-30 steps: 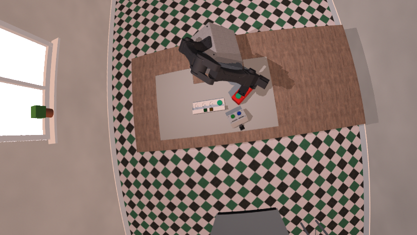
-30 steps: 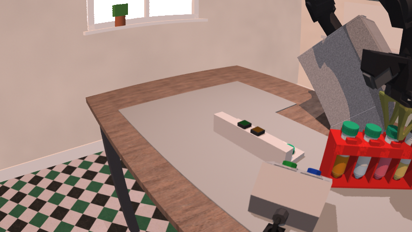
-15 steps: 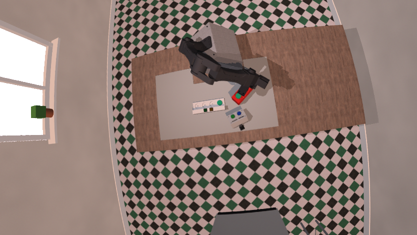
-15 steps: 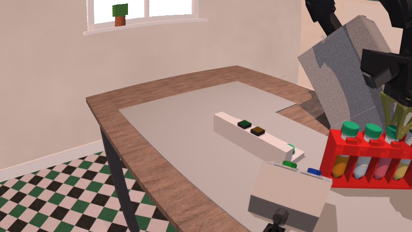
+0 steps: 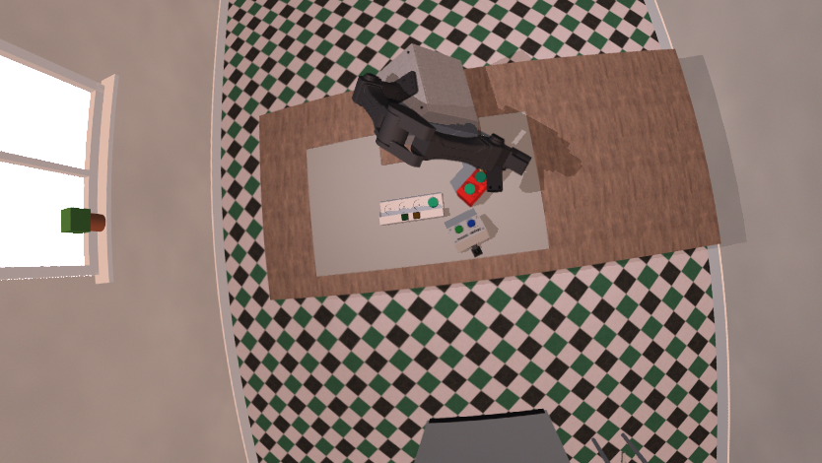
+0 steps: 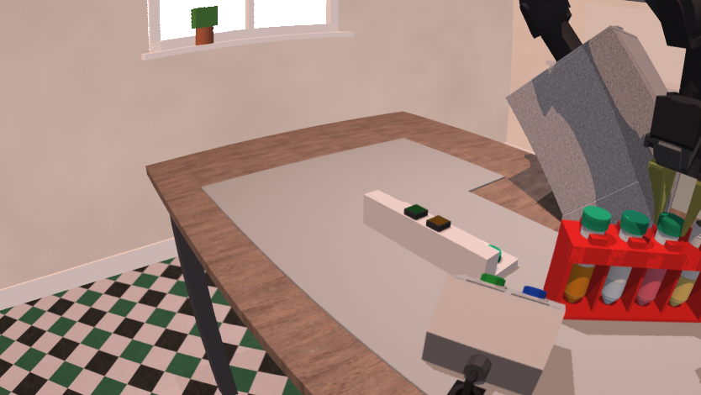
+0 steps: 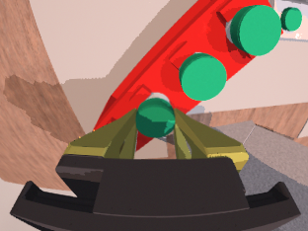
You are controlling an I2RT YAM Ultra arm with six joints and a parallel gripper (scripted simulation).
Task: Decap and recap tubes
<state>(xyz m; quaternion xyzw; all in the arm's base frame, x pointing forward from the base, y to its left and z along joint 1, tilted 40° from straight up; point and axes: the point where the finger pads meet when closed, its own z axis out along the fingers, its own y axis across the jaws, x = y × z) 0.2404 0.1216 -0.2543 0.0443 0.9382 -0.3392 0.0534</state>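
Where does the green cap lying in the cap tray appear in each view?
Top: green cap at the cap tray's right end, near the centre.
Exterior: lower right, half hidden behind the tray's console.
Wrist: top right corner.
Shared landmark: the red decapping station, beside it in each view.

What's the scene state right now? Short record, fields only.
gripper: gripper shut on tube 2 cap, which sits on its tube in the red rack
tube 1: tube 1 looks uncapped, at the frame edge
nest 1: green cap in the cap tray; other nests bare
tubes 3 and 4: tube 3 cap and tube 4 cap on
lamps: green lamp and amber lamp both dark
keys: blue key and green key, nothing touching them
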